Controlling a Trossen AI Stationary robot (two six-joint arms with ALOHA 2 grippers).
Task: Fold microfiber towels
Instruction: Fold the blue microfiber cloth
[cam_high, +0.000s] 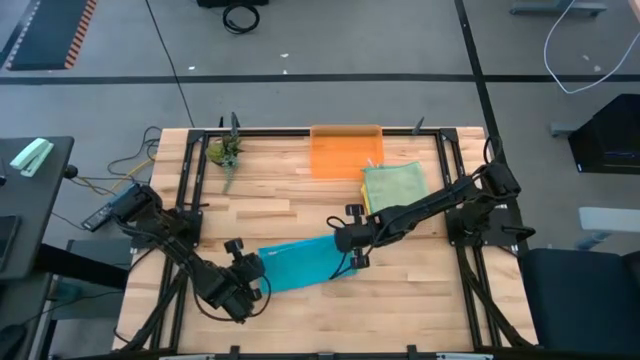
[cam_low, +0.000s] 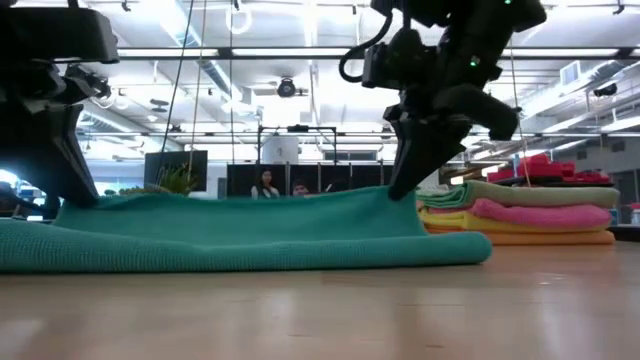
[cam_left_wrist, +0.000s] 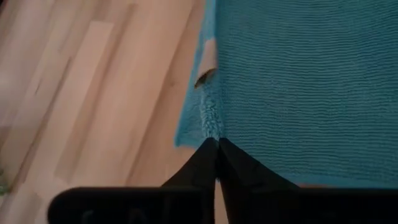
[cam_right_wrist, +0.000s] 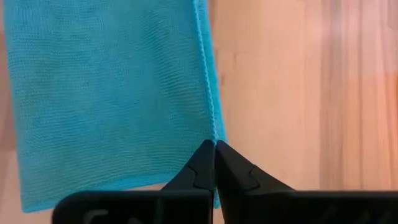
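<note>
**Both jaws pinched on the teal towel**

Jaws on both my arms are closed tight, each nipping an edge of the teal towel (cam_high: 297, 264): my left gripper (cam_high: 252, 268) at its left end, my right gripper (cam_high: 347, 250) at its right end. It lies near the front middle of the bench (cam_high: 290, 205), long axis running left to right, its right end angled slightly toward the back, already doubled over by the look of its layered edge. My judgement: each pinch is thin and near an edge, so uneven pulling could slip a corner free or skew the fold. Behind and to the right sits the stack of folded towels (cam_high: 394, 185), beside the orange bin (cam_high: 345, 151)
</note>
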